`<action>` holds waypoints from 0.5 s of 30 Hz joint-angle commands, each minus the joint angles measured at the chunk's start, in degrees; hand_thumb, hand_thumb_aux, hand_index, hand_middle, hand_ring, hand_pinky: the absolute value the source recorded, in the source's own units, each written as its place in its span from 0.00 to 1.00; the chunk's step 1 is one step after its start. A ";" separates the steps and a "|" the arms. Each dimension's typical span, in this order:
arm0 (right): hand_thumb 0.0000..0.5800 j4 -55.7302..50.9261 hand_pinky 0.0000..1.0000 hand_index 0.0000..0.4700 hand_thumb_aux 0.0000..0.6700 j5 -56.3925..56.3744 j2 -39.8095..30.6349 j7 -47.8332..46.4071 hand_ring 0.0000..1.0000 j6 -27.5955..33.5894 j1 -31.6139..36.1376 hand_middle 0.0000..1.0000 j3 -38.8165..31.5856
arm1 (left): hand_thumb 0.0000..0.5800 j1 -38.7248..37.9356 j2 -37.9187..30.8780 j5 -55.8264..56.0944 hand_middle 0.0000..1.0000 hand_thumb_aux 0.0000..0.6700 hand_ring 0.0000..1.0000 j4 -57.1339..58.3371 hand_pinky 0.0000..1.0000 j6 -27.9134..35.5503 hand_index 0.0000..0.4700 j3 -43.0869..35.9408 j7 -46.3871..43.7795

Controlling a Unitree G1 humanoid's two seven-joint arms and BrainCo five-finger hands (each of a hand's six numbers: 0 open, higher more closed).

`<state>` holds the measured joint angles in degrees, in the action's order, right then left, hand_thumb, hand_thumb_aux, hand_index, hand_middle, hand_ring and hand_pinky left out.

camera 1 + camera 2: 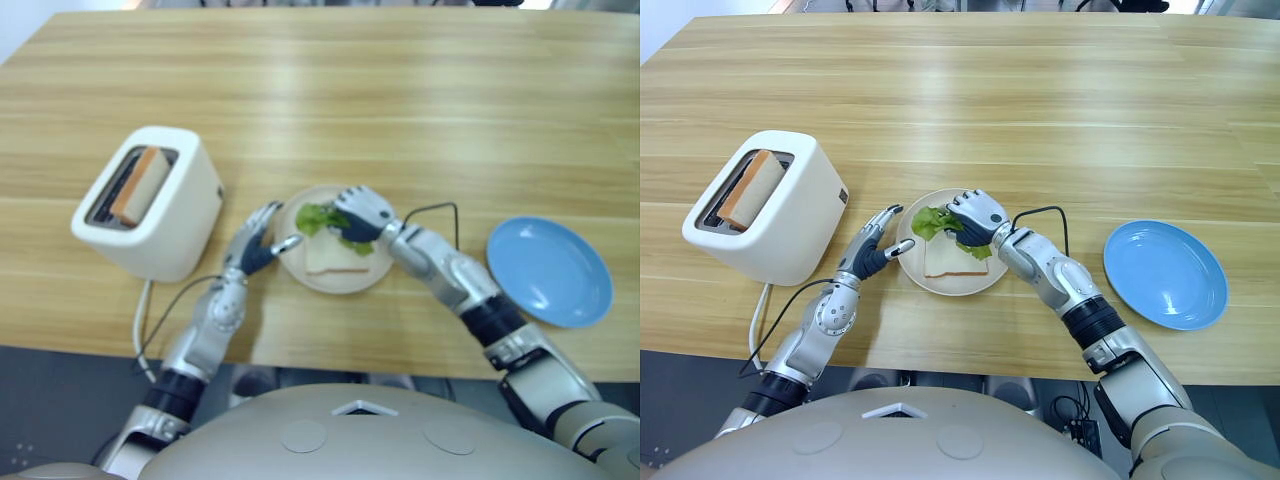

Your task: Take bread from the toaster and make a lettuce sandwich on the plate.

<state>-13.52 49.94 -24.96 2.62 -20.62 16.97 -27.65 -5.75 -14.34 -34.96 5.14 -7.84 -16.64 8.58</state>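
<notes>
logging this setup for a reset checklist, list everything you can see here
light wooden table: one, tan, under everything
white boxy toaster: one, white, table's left side
toasted bread slice: one, brown-crusted, standing in a toaster slot
cream round plate: one, cream, centre front
white bread slice: one, white, flat on the cream plate
green lettuce leaf: one, green, at that slice's upper edge
blue round plate: one, blue, right side
black cable: one, black, looping by the right wrist
left hand: one, grey-black, open beside the cream plate
right hand: one, grey-black, closed on the lettuce
</notes>
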 commanded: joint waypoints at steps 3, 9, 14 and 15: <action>1.00 -4.26 1.00 0.98 1.00 0.05 0.95 -0.84 1.00 -1.06 -0.43 1.00 -2.81 | 0.00 -0.24 -0.30 -0.05 0.00 0.00 0.00 0.91 0.00 0.50 0.00 -0.59 -0.42; 1.00 -9.16 0.87 0.94 0.96 1.36 0.39 -0.43 0.87 -0.87 0.63 0.87 -4.60 | 0.00 -0.36 -0.37 -0.06 0.00 0.00 0.00 0.98 0.00 0.60 0.00 -0.70 -0.39; 0.00 -10.79 0.00 0.00 0.00 3.50 -0.42 -0.27 0.00 -0.10 1.02 0.00 -6.00 | 0.00 -0.47 -0.41 -0.07 0.00 0.00 0.00 0.86 0.00 0.73 0.00 -0.70 -0.45; 0.00 -10.54 0.00 0.00 0.00 3.60 -0.65 -0.27 0.00 -0.02 1.06 0.00 -5.97 | 0.00 -0.49 -0.43 -0.07 0.00 0.00 0.00 0.83 0.00 0.74 0.00 -0.68 -0.45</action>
<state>-21.97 51.64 -24.75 3.34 -21.66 18.54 -32.04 -5.91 -14.36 -35.00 5.20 -7.69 -17.17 8.62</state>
